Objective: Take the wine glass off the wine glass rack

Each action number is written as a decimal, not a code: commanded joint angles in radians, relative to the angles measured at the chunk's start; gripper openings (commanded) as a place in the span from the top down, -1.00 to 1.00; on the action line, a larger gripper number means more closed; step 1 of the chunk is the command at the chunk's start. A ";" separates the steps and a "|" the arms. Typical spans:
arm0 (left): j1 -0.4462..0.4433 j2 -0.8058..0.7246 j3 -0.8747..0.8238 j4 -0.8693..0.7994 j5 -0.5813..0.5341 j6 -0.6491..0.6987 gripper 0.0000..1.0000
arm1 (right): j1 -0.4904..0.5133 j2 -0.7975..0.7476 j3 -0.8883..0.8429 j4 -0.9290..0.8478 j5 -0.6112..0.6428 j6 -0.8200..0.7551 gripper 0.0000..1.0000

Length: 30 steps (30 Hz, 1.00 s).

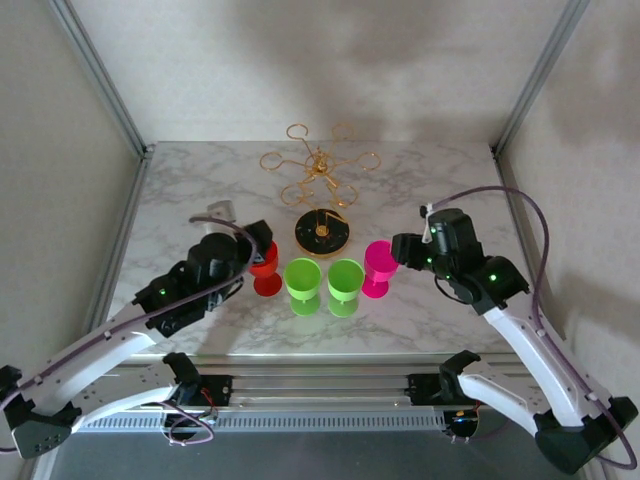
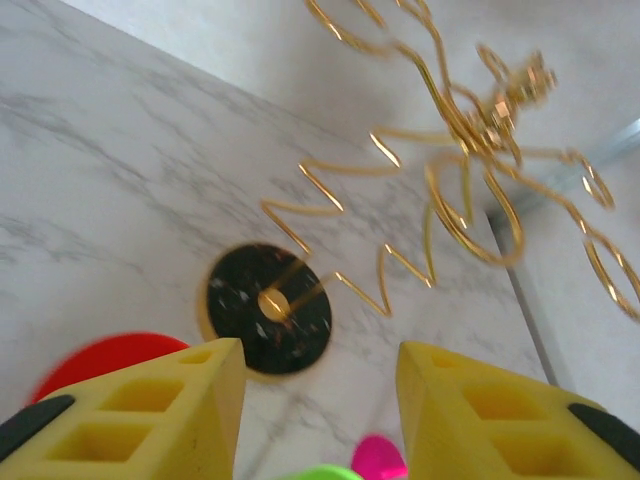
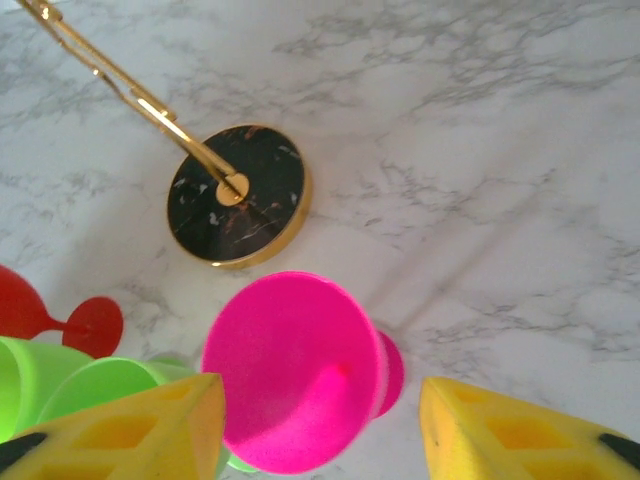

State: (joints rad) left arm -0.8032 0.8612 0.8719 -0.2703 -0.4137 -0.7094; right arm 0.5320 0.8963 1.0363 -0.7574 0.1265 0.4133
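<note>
Below our right gripper, jaws wide, stands the pink wine glass. Our left gripper gapes too, wine glass rack ahead.

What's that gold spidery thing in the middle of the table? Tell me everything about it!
That's the wine glass rack, made of thin, shiny gold wire. Looped arms spread out from the top of a slim post, which stands upright in a round black base with a gold rim. It sits towards the back of the marble table, and only the table touches it. All its loops look empty.
</note>
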 commanded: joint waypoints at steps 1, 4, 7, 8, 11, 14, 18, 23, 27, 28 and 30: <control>0.071 -0.055 -0.018 -0.033 -0.076 0.048 0.05 | -0.049 -0.034 -0.018 -0.024 -0.017 -0.036 -0.12; 0.157 -0.065 -0.011 -0.041 -0.075 0.099 0.01 | -0.102 -0.030 -0.039 -0.013 -0.040 -0.056 -0.13; 0.249 -0.057 -0.013 -0.028 -0.063 0.144 0.01 | -0.166 -0.033 -0.077 0.022 -0.062 -0.072 -0.13; 0.283 -0.054 -0.017 -0.021 -0.046 0.156 0.00 | -0.194 -0.036 -0.093 0.038 -0.079 -0.079 -0.14; 0.383 -0.050 -0.043 0.015 0.008 0.182 -0.02 | -0.276 -0.042 -0.138 0.095 -0.137 -0.091 -0.14; 0.487 -0.048 -0.076 0.053 0.069 0.202 -0.06 | -0.325 -0.049 -0.171 0.151 -0.144 -0.107 -0.15; 0.605 -0.041 -0.145 0.153 0.167 0.235 -0.09 | -0.367 -0.021 -0.199 0.209 -0.117 -0.148 -0.24; 0.701 -0.002 -0.202 0.263 0.238 0.279 -0.24 | -0.420 0.020 -0.234 0.298 -0.122 -0.146 -0.98; 0.743 0.019 -0.244 0.344 0.224 0.332 -0.63 | -0.432 0.042 -0.282 0.395 -0.076 -0.158 -0.98; 0.756 0.023 -0.256 0.365 0.210 0.344 -0.66 | -0.438 0.054 -0.297 0.417 -0.071 -0.159 -0.98; 0.783 0.031 -0.280 0.405 0.202 0.372 -0.70 | -0.452 0.073 -0.324 0.467 -0.062 -0.164 -0.98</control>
State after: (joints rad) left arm -0.0498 0.8871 0.6216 0.0280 -0.2150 -0.4011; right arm 0.0982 0.9485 0.7471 -0.3981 0.0292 0.2714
